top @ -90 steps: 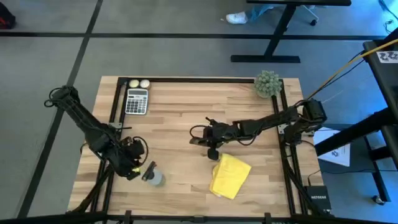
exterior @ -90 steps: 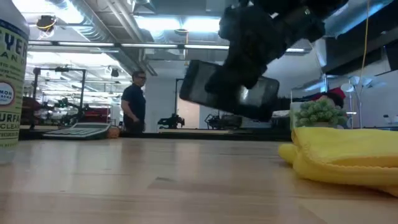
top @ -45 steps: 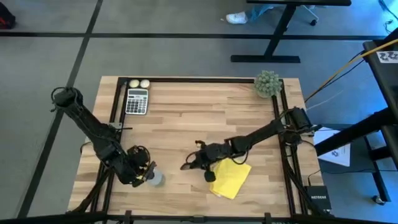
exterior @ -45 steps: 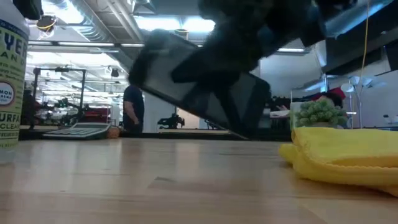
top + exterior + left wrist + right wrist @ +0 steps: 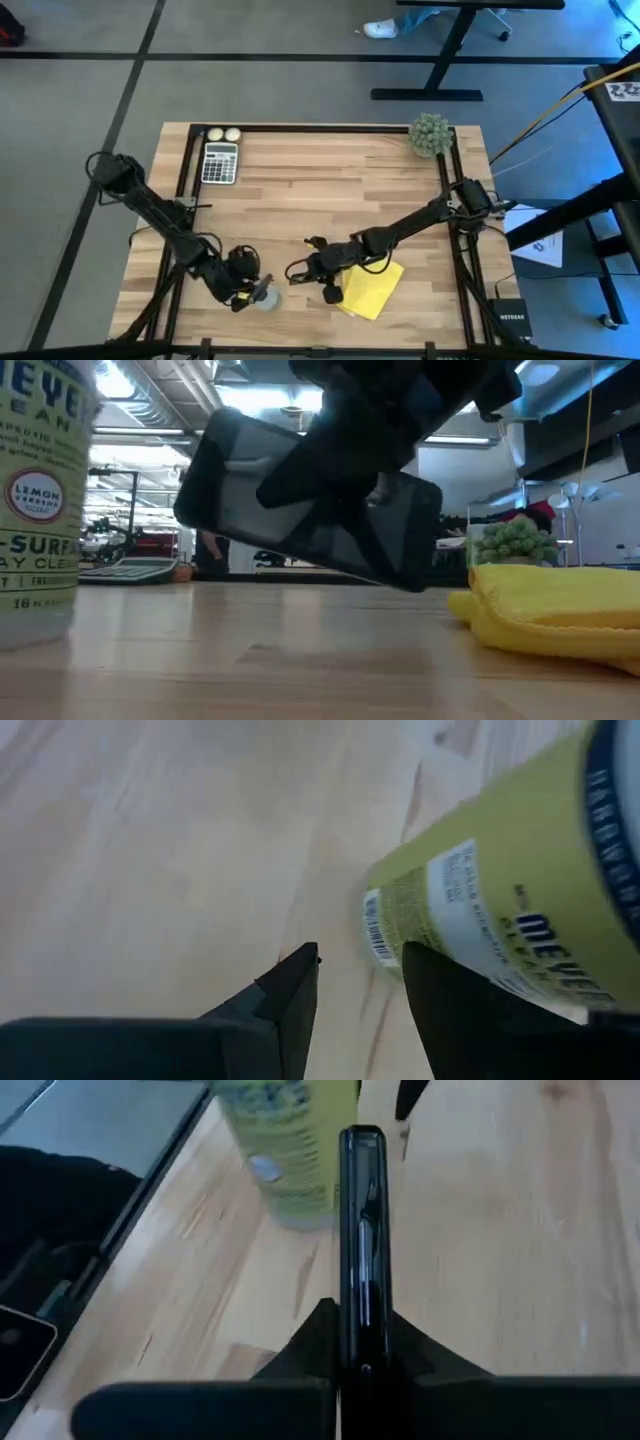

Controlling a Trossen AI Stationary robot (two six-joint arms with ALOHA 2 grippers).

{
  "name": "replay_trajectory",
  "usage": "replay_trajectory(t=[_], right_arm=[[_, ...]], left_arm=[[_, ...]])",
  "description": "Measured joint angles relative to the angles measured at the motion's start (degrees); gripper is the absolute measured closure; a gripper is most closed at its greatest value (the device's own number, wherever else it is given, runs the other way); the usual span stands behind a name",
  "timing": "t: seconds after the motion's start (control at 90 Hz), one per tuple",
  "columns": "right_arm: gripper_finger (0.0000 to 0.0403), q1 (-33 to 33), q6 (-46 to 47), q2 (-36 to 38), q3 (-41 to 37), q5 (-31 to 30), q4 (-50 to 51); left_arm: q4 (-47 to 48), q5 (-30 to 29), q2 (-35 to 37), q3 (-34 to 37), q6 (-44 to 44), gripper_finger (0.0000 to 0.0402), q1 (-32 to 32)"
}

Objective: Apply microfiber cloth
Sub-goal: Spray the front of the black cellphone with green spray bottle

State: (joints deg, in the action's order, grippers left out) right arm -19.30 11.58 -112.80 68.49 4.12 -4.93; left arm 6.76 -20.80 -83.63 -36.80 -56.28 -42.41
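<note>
While your right gripper (image 5: 308, 268) pinches the black smartphone (image 5: 310, 510) edge-on above the table (image 5: 300, 190), the yellow microfiber cloth (image 5: 368, 288) lies at its 4 o'clock — untouched. Your left gripper (image 5: 248, 291) stands open beside the spray bottle (image 5: 267, 297) — not gripping.

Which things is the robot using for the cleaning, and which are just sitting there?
In use:
yellow microfiber cloth
black phone, clamped in right gripper
spray bottle, at left gripper

Lying about:
calculator
two small balls
green plant
</note>
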Motion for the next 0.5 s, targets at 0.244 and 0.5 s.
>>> replay_trajectory(t=[0.244, 0.5], right_arm=[[0.0395, -0.3, 2.1, 5.5, 0.0, -6.8, 9.2], [0.0395, -3.1, 5.1, 7.8, 0.0, -7.6, 4.7]], left_arm=[[9.1, 0.3, 5.7, -2.9, 1.9, 0.0271, 0.6], [22.3, -6.1, 15.7, -3.8, 0.5, 0.0271, -3.7]])
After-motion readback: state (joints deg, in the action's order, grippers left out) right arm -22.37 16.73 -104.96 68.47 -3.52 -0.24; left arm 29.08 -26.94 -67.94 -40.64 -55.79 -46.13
